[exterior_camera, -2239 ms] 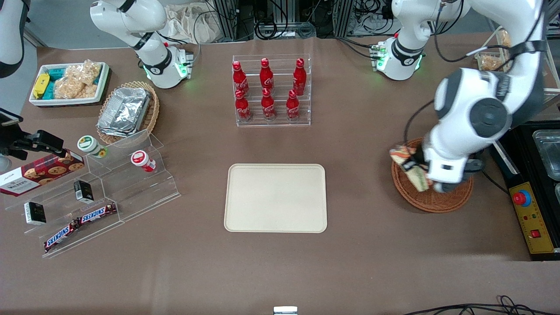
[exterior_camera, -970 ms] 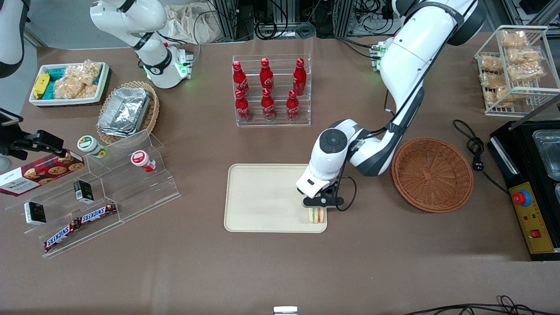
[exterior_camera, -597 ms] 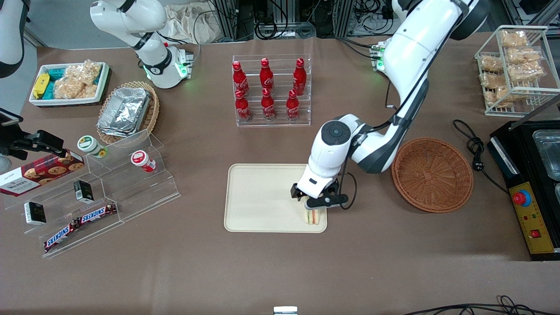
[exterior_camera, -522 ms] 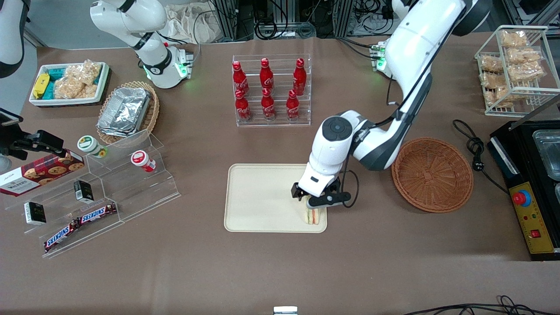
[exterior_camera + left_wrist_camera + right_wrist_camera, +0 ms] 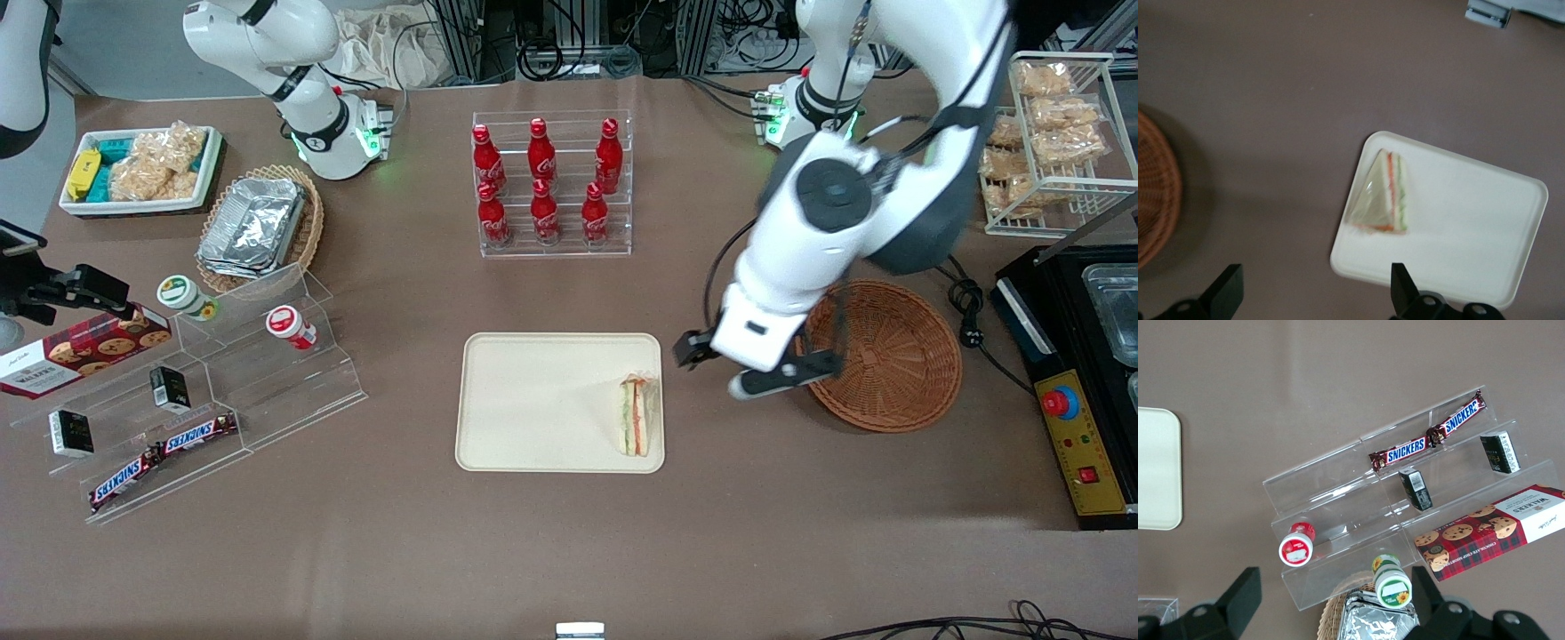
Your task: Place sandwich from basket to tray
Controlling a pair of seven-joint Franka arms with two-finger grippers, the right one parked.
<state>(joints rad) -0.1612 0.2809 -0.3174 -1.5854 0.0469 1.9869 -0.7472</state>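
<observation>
The wrapped triangular sandwich (image 5: 638, 414) lies on the cream tray (image 5: 533, 400), at the tray's end nearest the reddish-brown wicker basket (image 5: 889, 356). It also shows in the left wrist view (image 5: 1382, 195) on the tray (image 5: 1465, 227), with the basket's edge (image 5: 1155, 187) beside. The basket holds nothing that I can see. My left gripper (image 5: 756, 369) is open and empty, raised above the table between the tray and the basket. Its fingertips (image 5: 1401, 283) stand wide apart.
A clear rack of red cola bottles (image 5: 544, 182) stands farther from the camera than the tray. A clear stepped shelf with snacks (image 5: 187, 391) lies toward the parked arm's end. A wire basket of snack bags (image 5: 1049, 133) and a black appliance (image 5: 1085, 373) sit toward the working arm's end.
My gripper carried the sandwich from the basket to the tray, let it go, then rose and drew back toward the basket. The sandwich now lies on the tray.
</observation>
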